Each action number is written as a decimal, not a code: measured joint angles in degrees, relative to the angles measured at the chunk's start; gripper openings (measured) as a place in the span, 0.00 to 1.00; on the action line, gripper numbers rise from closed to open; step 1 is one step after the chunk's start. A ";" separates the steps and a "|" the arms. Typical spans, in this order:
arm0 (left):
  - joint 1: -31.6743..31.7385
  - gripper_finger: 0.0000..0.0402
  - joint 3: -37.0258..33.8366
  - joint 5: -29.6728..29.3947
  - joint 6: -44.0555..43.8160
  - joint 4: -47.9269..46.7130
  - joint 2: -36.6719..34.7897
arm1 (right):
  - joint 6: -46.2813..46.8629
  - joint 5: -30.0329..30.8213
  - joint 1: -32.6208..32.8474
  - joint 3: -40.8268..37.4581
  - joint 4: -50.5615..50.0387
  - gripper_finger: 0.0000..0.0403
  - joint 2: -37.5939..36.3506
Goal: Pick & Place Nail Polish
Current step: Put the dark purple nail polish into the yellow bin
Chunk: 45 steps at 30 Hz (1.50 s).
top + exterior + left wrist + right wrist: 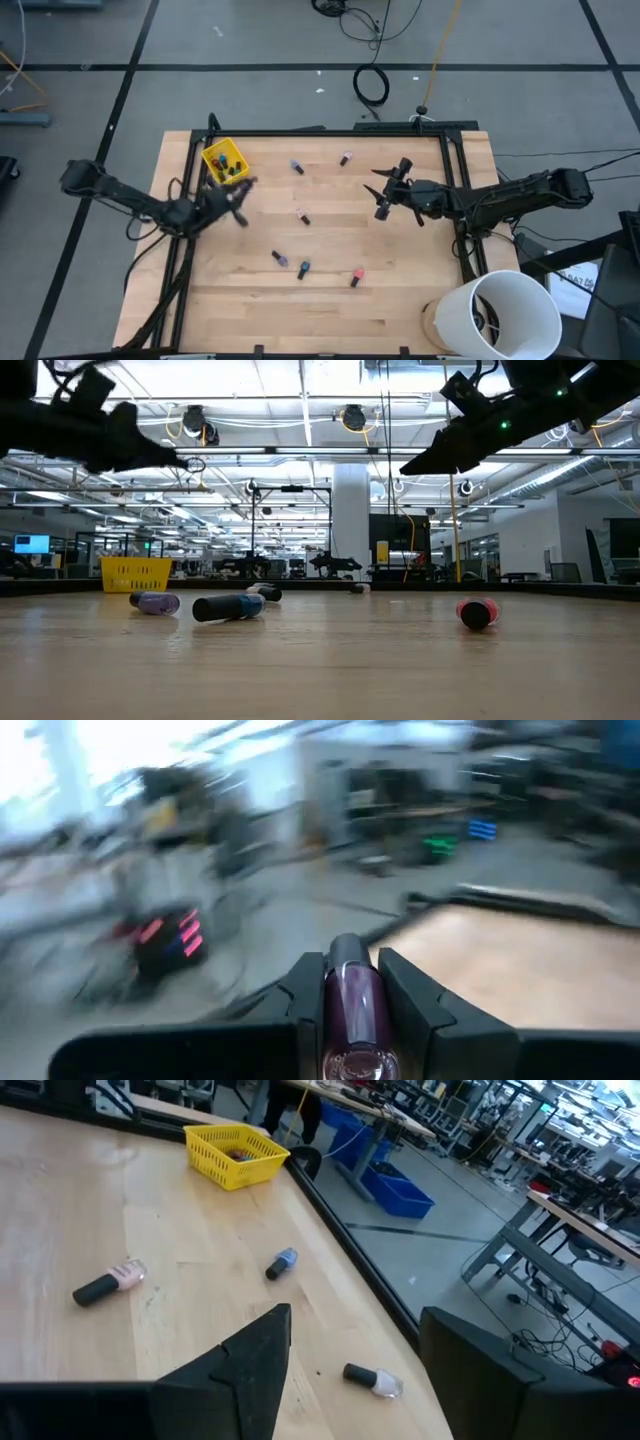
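My left gripper (240, 200) hangs above the table's left part, just on the near side of the yellow bin (222, 162), and is shut on a purple nail polish bottle (355, 1010). My right gripper (385, 190) hangs over the table's right part, open, with nothing between its fingers (355, 1320). Several nail polish bottles lie on their sides on the wood: a blue one (281, 1264), a pink one (110, 1283), a pale one (373, 1378), and near the front a purple one (155, 602), a blue one (228, 607) and a red one (476, 612). More bottles sit in the bin. My left gripper pinches the purple bottle by its two sides (350, 995) between the two fingers. The bottle lies along the fingers, and its cap end (346, 948) reaches out past their tips. The fingers point about level, and the bottle is lifted clear of the table.
A black frame (455, 180) runs along the table's left, far and right edges. A white bucket (500, 310) stands off the table's near right corner. Cables lie on the floor behind the table. Bare wood lies along the near edge (300, 320).
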 joint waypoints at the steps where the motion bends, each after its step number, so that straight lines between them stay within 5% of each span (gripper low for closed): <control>1: 0.70 0.13 -0.14 -3.61 -3.50 -1.09 -0.78 | -0.01 -0.01 0.00 0.00 0.45 0.52 0.00; 12: 7.77 0.13 -0.12 -14.78 -14.49 -2.64 -1.02 | -0.28 0.00 0.00 0.00 1.10 0.52 0.00; 18: 12.77 0.13 2.01 -14.27 -15.13 -3.29 -0.98 | -0.44 0.00 0.00 0.00 1.12 0.52 0.00; 23: 17.86 0.13 11.01 -12.16 -18.49 -23.17 -0.98 | -0.53 0.00 -0.02 0.00 1.31 0.52 0.00; 28: 28.85 0.13 21.29 2.28 -44.68 -57.91 -0.42 | -0.51 0.00 -0.02 0.00 1.31 0.52 0.00; 30: 33.98 0.13 23.04 6.56 -50.44 -64.86 0.95 | -0.51 0.00 -0.02 0.00 1.29 0.52 0.00; 36: 45.28 0.13 23.18 18.62 -52.17 -66.41 5.55 | -0.47 0.00 0.00 0.00 1.07 0.52 0.00; 45: 50.86 0.13 23.18 22.00 -53.02 -66.56 14.65 | -0.47 0.00 0.00 0.00 0.50 0.52 0.00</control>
